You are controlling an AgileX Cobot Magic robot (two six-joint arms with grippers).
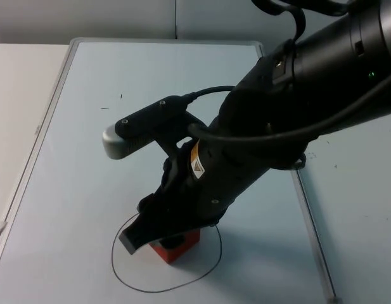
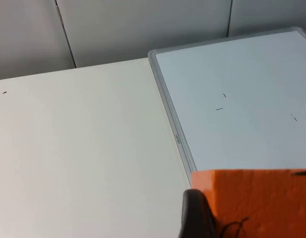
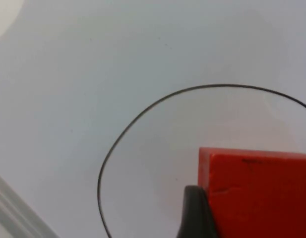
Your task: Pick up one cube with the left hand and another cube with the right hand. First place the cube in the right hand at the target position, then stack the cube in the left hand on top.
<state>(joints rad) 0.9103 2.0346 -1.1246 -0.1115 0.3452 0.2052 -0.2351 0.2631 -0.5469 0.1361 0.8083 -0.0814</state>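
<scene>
The right arm (image 1: 290,120) is reaching from the upper right diagonally down across the whiteboard (image 1: 87,126), its wrist tilting steeply toward the near edge. The right gripper (image 1: 162,242) is sitting low inside the drawn circle (image 1: 119,269), its jaws closing on the red cube (image 1: 177,248), which is resting at or just above the board surface — contact cannot be told. In the right wrist view the red cube (image 3: 259,193) is lying inside the circle (image 3: 138,119) beside a black fingertip (image 3: 195,210). The left gripper (image 2: 252,218) is holding the orange cube (image 2: 257,203) above the table (image 2: 83,148), near the whiteboard's frame (image 2: 172,124). Cubes counted: two — one red, one orange. Neither is showing a long axis.
</scene>
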